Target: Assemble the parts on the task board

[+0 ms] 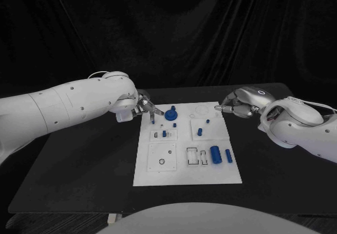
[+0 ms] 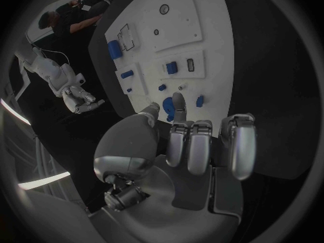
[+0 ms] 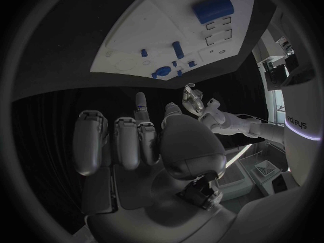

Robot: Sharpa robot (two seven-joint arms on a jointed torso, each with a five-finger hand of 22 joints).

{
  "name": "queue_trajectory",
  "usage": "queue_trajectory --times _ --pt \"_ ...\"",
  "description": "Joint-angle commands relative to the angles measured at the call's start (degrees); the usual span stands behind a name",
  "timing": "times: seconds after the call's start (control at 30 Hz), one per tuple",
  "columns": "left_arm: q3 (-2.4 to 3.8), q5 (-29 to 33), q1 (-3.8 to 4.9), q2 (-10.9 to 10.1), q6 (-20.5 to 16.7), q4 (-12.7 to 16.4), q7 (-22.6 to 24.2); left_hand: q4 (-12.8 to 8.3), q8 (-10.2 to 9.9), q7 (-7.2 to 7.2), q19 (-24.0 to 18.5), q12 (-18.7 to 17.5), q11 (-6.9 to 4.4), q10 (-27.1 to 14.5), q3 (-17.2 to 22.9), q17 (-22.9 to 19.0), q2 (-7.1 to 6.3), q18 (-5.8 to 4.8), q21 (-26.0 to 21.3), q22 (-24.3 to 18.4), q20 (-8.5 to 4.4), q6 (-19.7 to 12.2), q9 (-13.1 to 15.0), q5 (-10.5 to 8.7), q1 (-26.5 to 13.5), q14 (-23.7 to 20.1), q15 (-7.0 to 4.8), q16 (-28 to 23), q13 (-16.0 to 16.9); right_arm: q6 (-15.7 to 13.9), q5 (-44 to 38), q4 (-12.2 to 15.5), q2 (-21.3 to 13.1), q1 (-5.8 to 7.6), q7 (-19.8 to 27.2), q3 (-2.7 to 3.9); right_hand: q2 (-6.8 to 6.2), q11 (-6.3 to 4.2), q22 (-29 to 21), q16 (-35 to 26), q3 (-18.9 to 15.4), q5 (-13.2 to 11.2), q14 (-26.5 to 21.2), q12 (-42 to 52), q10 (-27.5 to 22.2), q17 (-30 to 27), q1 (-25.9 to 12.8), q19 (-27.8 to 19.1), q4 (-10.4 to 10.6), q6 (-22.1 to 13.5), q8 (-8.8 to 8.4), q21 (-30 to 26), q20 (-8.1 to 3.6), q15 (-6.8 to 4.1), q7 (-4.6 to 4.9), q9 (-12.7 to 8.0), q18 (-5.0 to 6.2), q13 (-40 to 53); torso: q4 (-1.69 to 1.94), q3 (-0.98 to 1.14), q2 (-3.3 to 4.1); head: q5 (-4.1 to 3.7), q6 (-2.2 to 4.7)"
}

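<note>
Head view shows the white task board (image 1: 188, 161) mid-table with several blue parts (image 1: 217, 155) seated and some slots unfilled, so assembly looks partly done; the left hand (image 1: 145, 110) reaches toward a blue round part (image 1: 172, 115), grasp unclear, while the right hand (image 1: 235, 106) hovers curled beside the board's far corner, apparently empty.

A white rectangular task board (image 1: 158, 178) lies flat mid-table. Near its far edge stands a blue round part with a knob (image 1: 173, 115). Toward the board's middle, small blue pegs (image 1: 200, 130) stand upright. Near its right edge, two blue cylinders (image 1: 215, 154) lie beside rectangular slots.
</note>
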Motion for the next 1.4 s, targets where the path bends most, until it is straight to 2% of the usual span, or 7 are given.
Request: queue_trajectory --times 0.03,0.13,0.2,0.27,0.7,1.1,1.4 --pt "0.05 0.2 -0.27 0.8 1.2 -1.6 1.3 0.0 0.3 -0.20 0.1 0.2 -0.34 6.1 -0.3 15.1 0.00 0.48 0.0 10.7 -0.33 -0.4 0.3 0.32 0.7 6.0 -0.54 0.2 15.1 -0.5 0.1 -0.1 0.1 -0.12 -0.1 0.03 0.12 0.41 11.3 -0.3 -0.3 -0.1 3.4 0.2 6.1 0.0 -0.3 1.9 0.0 0.4 -0.09 -0.1 0.28 0.41 -0.12 0.1 0.13 15.1 0.01 0.04 0.00 -0.03 0.00" --pt "0.04 0.2 -0.76 1.2 0.3 -2.9 2.2 -0.5 0.8 -0.22 0.1 0.2 -0.33 6.1 -0.4 15.1 -0.02 0.47 0.0 10.8 -0.35 -0.9 1.2 0.77 1.8 6.0 -0.52 0.2 15.1 -0.4 0.1 -0.1 0.2 -0.12 -0.1 0.03 0.12 0.41 11.3 -0.3 -0.3 -0.1 3.4 0.2 6.1 0.0 -0.3 1.9 0.0 0.4 -0.09 -0.1 0.28 0.41 -0.12 0.1 0.13 15.1 0.00 -0.03 0.06 -0.02 0.00" --pt "0.04 -0.7 -1.01 1.4 -0.5 -3.5 3.3 -1.4 1.6 -0.31 0.1 0.2 -0.30 6.1 -0.5 15.1 -0.51 0.47 0.0 10.9 -0.38 -1.3 2.5 3.00 3.2 6.0 -0.53 0.2 15.1 -0.3 0.1 -0.1 0.2 -0.12 -0.1 0.03 0.12 0.41 11.3 -0.3 -0.3 -0.1 3.4 0.2 6.1 0.0 -0.3 1.9 0.0 0.4 -0.09 -0.1 0.28 0.41 -0.12 0.1 0.13 15.1 0.02 -0.05 0.14 -0.04 0.00" --pt "0.04 -2.9 -1.29 1.5 -1.5 -4.0 4.5 -1.6 2.3 -0.25 0.3 0.2 -0.36 6.1 -0.7 15.1 -0.58 0.38 0.2 11.1 -0.35 -1.8 3.6 3.80 3.7 6.0 -0.52 0.2 15.1 -0.2 0.1 -0.2 0.2 -0.12 -0.1 0.03 0.11 0.41 11.3 -0.3 -0.4 -0.1 3.4 0.2 6.1 0.0 -0.3 1.9 0.0 0.4 -0.10 -0.1 0.28 0.41 -0.12 0.1 0.13 15.1 0.03 -0.04 0.13 0.03 0.00" --pt "0.04 -7.1 -2.36 3.1 -2.0 -9.3 5.9 -1.1 4.1 -0.20 0.3 0.2 -0.35 6.1 -2.0 15.1 -0.69 0.41 0.1 11.2 -0.38 -3.3 7.1 2.38 3.8 6.0 -0.55 0.2 15.1 -0.1 0.1 -0.3 0.2 -0.12 -0.2 0.03 0.10 0.41 11.3 -0.3 -0.4 0.0 3.4 0.2 6.1 0.0 -0.3 1.9 -0.1 0.4 -0.12 -0.1 0.28 0.41 -0.13 0.1 0.13 15.1 0.02 -0.02 0.07 0.10 0.00" --pt "0.04 -7.3 -3.57 4.5 -2.1 -12.1 6.7 -0.8 3.8 0.06 0.3 0.2 -0.16 6.1 -2.3 15.1 -0.54 0.39 0.1 11.3 -0.30 -4.5 7.6 2.02 3.8 6.0 -0.42 0.2 15.1 0.0 0.1 -0.3 0.3 -0.14 -0.2 0.03 0.08 0.41 11.3 -0.3 -0.4 0.1 3.4 0.2 6.1 -0.1 -0.1 1.9 -0.2 0.4 -0.14 -0.1 0.28 0.40 -0.13 0.1 0.14 15.1 -0.03 -0.01 0.05 0.16 0.00" --pt "0.05 -7.3 -4.21 5.3 -1.6 -13.9 7.7 -0.2 1.8 0.58 0.0 0.2 0.30 6.1 -2.9 15.1 -0.09 0.49 -0.3 11.2 0.01 -5.7 6.8 1.72 3.9 6.0 -0.03 0.2 15.1 0.1 0.1 -0.3 0.3 -0.19 -0.3 0.03 0.07 0.41 11.3 -0.3 -0.4 0.1 3.4 0.2 6.1 -0.1 -0.1 1.9 -0.2 0.4 -0.16 -0.1 0.27 0.39 -0.13 0.1 0.14 15.1 0.02 -0.03 0.06 0.06 0.00"
